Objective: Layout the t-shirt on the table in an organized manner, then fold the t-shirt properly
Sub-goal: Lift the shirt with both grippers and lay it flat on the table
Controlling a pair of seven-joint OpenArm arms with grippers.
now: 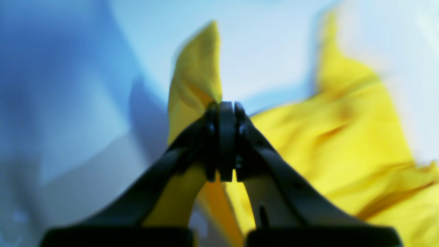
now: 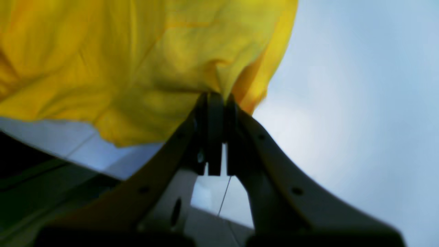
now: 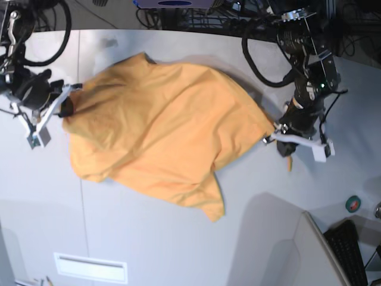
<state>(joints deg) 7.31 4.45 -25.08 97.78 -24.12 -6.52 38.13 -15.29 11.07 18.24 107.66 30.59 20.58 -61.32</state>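
Observation:
The orange-yellow t-shirt (image 3: 161, 131) hangs stretched and rumpled between my two grippers over the pale table (image 3: 178, 250), one lobe drooping toward the near edge. In the base view my left gripper (image 3: 272, 136) is at the shirt's right tip and shut on the cloth. My right gripper (image 3: 67, 105) is shut on the shirt's left edge. The left wrist view shows the left gripper (image 1: 224, 106) pinching a fold of the t-shirt (image 1: 343, 137), blurred. The right wrist view has the right gripper (image 2: 216, 97) clamped on the t-shirt (image 2: 120, 51) hem.
A thin dark seam (image 3: 80, 208) runs down the table at the left. A green tape roll (image 3: 353, 203) and a black keyboard (image 3: 351, 244) lie at the right. Cables (image 3: 196, 15) crowd the back edge. A white slot plate (image 3: 89, 268) sits near the front.

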